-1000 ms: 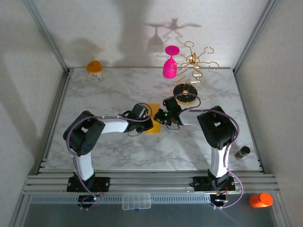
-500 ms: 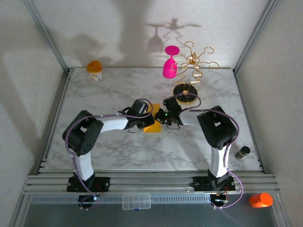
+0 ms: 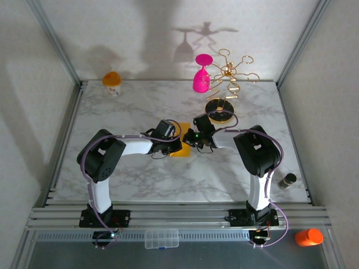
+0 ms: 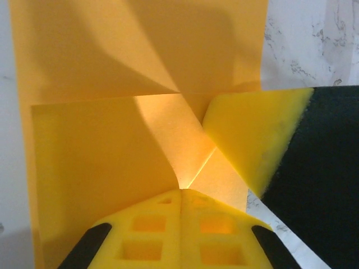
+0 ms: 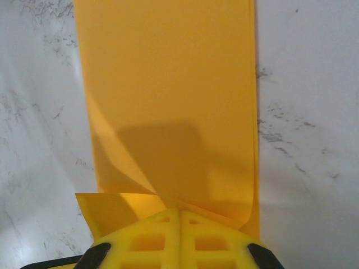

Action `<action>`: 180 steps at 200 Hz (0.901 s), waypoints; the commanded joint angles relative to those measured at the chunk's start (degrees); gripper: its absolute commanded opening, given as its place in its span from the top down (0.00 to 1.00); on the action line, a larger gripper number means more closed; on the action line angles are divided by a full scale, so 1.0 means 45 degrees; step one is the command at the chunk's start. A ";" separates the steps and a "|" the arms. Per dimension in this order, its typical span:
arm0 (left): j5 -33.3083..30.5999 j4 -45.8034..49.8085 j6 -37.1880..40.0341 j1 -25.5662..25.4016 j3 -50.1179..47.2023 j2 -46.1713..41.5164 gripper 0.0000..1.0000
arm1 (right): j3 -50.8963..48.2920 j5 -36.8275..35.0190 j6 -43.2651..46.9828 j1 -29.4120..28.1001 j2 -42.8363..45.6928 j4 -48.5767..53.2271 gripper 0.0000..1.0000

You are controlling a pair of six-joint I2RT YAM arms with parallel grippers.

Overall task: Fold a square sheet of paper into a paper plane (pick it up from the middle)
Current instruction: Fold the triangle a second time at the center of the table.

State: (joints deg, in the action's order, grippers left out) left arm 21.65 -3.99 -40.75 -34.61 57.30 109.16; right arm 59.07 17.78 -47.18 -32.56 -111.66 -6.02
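Top external, left tool (image 3: 175,143) barely shifted, square sheet of paper (image 3: 181,150) unmoved

A white marble-patterned table (image 3: 140,179) sits between plain pale walls (image 3: 112,33), dimly lit with soft shadows.

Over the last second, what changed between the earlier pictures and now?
The left gripper edged a little toward the far side of the table, still shut on the paper. The right gripper stayed shut on the paper's edge. The paper, pink goblet, gold rack and cup kept their places.
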 commanded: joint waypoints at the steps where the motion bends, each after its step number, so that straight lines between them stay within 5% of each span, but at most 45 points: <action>1: -0.0123 0.1524 0.0891 0.0485 -0.0865 -0.0033 0.95 | -0.0376 -0.1481 0.0152 0.0231 -0.1076 0.2432 1.00; 61: 0.1259 0.1025 0.1303 0.1302 -0.2138 -0.0737 0.95 | -0.0217 -0.1756 0.0285 0.0316 -0.1369 0.2780 1.00; 180: 0.0534 0.2821 0.2432 0.1578 -0.2377 -0.2630 0.95 | -0.0112 -0.1843 0.0425 0.0321 -0.1248 0.2749 1.00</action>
State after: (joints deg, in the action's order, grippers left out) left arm 26.15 -0.73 -31.22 -28.23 46.57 99.48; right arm 60.93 17.80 -46.83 -32.51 -112.40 -3.40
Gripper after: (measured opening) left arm 0.052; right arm 0.058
